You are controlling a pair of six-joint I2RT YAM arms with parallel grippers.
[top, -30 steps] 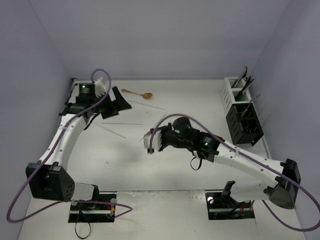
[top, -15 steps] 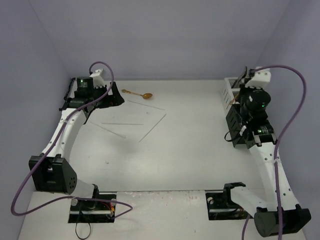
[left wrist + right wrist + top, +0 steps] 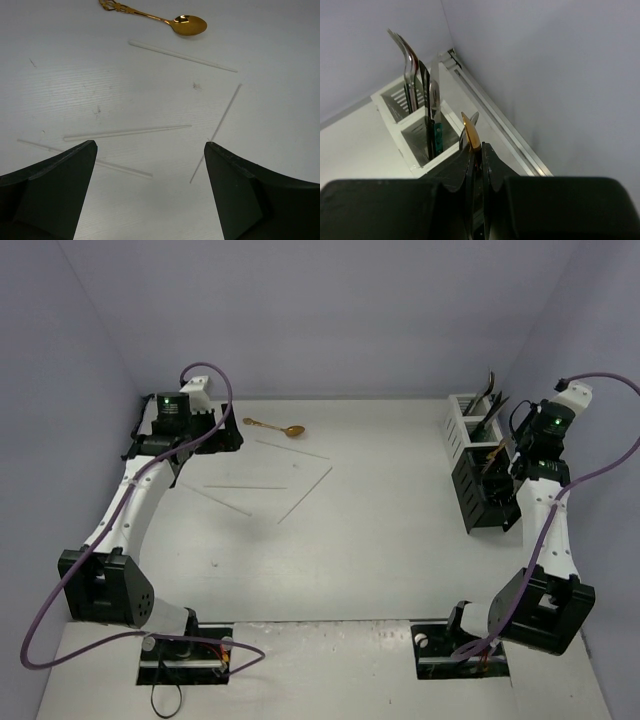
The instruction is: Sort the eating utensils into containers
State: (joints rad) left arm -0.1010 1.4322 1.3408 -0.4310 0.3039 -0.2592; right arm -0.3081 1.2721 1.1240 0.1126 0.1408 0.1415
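A gold spoon (image 3: 275, 427) lies at the far left of the table, also in the left wrist view (image 3: 160, 20). Several long pale chopsticks (image 3: 245, 487) lie scattered near it (image 3: 127, 132). My left gripper (image 3: 225, 435) is open and empty above them (image 3: 149, 145). The white holder (image 3: 462, 420) and the black slotted holder (image 3: 485, 490) stand at the far right with cutlery in them. My right gripper (image 3: 520, 455) hovers by the holders, shut on a gold utensil (image 3: 471, 132) that sticks up between its jaws (image 3: 479, 147). The white holder (image 3: 415, 145) holds silver pieces and a teal-handled piece (image 3: 439, 137).
Grey walls close in the table on the left, back and right. A metal rail (image 3: 505, 125) runs along the right wall just beyond the holders. The arm bases and purple cables sit at the near edge.
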